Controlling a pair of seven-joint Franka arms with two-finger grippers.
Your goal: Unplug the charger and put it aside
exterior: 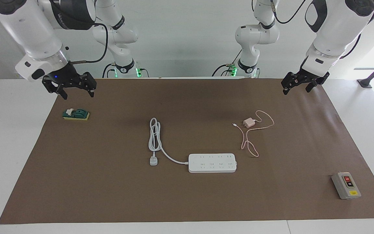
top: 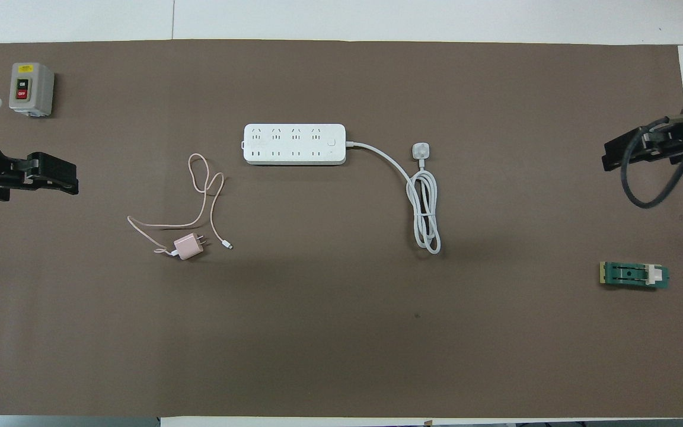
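Note:
The pale pink charger [exterior: 248,123] lies on the brown mat with its prongs free, out of any socket. It shows in the overhead view [top: 188,246] too. Its thin pink cable [exterior: 273,123] loops loosely around it. It lies nearer to the robots than the white power strip [exterior: 212,162], toward the left arm's end. The strip's sockets [top: 294,143] hold nothing. My left gripper [exterior: 296,91] is open and empty, up over the mat's edge at its own end. My right gripper [exterior: 78,95] is open and empty, up over the mat near a green part.
The strip's thick white cord [exterior: 154,135] is coiled toward the right arm's end, its white plug [exterior: 154,161] lying loose. A green switch part [exterior: 76,114] lies at the right arm's end. A grey on/off button box [exterior: 346,185] stands at the left arm's end, farther from the robots.

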